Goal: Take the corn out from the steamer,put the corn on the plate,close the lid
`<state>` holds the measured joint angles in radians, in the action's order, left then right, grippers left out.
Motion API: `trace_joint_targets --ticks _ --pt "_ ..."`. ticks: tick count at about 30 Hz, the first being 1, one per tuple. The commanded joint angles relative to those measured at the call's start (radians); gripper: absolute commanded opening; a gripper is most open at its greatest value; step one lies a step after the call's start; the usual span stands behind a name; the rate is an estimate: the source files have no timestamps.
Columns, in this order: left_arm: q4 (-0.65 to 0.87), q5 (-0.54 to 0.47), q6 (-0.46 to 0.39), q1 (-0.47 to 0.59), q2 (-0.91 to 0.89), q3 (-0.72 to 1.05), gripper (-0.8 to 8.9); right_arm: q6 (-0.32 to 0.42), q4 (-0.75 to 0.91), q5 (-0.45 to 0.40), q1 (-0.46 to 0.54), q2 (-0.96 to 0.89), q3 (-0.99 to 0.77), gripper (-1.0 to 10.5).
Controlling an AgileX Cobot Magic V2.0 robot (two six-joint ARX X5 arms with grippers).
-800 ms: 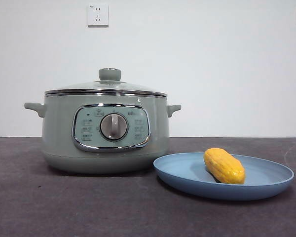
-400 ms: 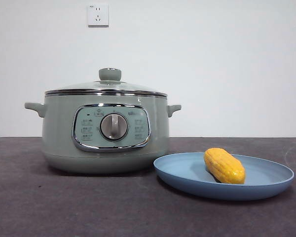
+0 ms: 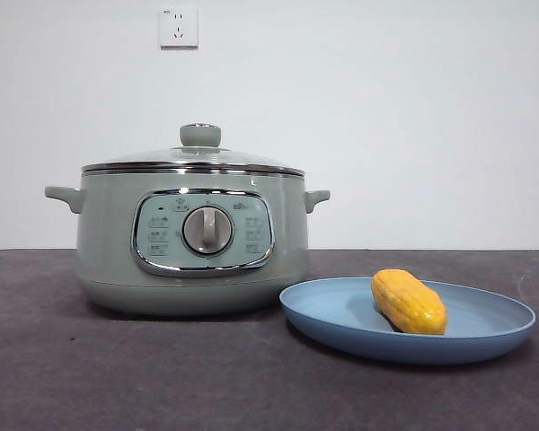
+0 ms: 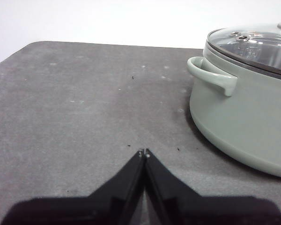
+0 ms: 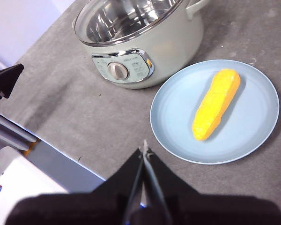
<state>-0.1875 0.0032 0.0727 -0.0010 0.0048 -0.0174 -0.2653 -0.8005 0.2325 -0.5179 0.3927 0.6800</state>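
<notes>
White wall with a socket (image 3: 178, 27) behind, dark grey table (image 3: 117, 377) in front. Steamer (image 3: 193, 238) stands on the table with the glass lid (image 3: 193, 157) seated on its rim, green knob (image 3: 200, 135) on top. Light-blue plate (image 3: 485, 346) sits just beside the steamer, its rim close to the pot's base; cannot tell whether they touch. Corn (image 3: 408, 301) lies flat on the plate, inside the rim.

Left gripper (image 4: 144, 153): jaws pressed together, empty, above bare table beside the steamer's side handle (image 4: 213, 75), apart from it. Right gripper (image 5: 144, 150): jaws together, empty, raised high over the table near the plate's edge, looking down on plate, corn and steamer. Neither gripper shows in the front view, so both arms look parked away from the work.

Key relation: from the right gripper the corn lies out past the fingertips, on the plate, long axis running slantwise across the plate, one end toward the steamer, the other toward the gripper side. Right arm is the nearer one to the corn and plate; left arm is the nearer one to the steamer and lid.

Judgement: all three steps look done — corn out, corn on plate, lid on. No further grasp seems needed; if the lid sat crooked, the left arm would be the one to fix it, but it looks level.
</notes>
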Motion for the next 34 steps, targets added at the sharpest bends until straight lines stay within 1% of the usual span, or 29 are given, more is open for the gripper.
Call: trace_joint_targets --ticks 1,8,9,10,12,13,17,22,24,26,31,34 --pt "0.003 -0.001 0.009 0.003 -0.002 0.014 -0.03 0.004 0.004 -0.003 -0.002 0.000 -0.008 0.0" --pt "0.003 -0.001 0.009 0.003 -0.002 0.014 -0.03 0.010 0.006 -0.004 -0.002 0.000 -0.008 0.0" --pt "0.003 -0.001 0.009 0.003 -0.002 0.014 -0.03 0.044 0.011 -0.008 -0.002 -0.001 -0.008 0.0" --pt "0.003 -0.001 0.009 0.003 -0.002 0.014 -0.03 0.062 0.021 -0.014 0.000 -0.001 -0.008 0.0" --pt "0.003 -0.001 0.009 0.003 -0.002 0.014 -0.03 0.082 0.064 -0.060 0.016 -0.012 -0.008 0.0" --pt "0.003 -0.001 0.009 0.003 -0.002 0.014 -0.03 0.099 0.089 -0.067 0.030 -0.019 -0.008 0.0" --pt "0.003 -0.001 0.009 0.003 -0.002 0.014 -0.03 0.184 0.180 -0.028 0.138 -0.049 -0.008 0.0" --pt "0.003 -0.001 0.009 0.003 -0.002 0.014 -0.03 0.307 0.240 -0.020 0.333 -0.089 -0.044 0.0" --pt "0.003 -0.001 0.009 0.003 -0.002 0.014 -0.03 0.316 0.309 -0.018 0.395 -0.118 -0.094 0.0" --pt "0.003 -0.001 0.009 0.003 -0.002 0.014 -0.03 0.307 0.416 0.002 0.435 -0.156 -0.171 0.0" --pt "0.003 -0.001 0.009 0.003 -0.002 0.014 -0.03 0.300 0.660 0.005 0.454 -0.253 -0.384 0.0" --pt "0.003 -0.001 0.009 0.003 -0.002 0.014 -0.03 0.285 0.759 0.002 0.454 -0.298 -0.494 0.0"
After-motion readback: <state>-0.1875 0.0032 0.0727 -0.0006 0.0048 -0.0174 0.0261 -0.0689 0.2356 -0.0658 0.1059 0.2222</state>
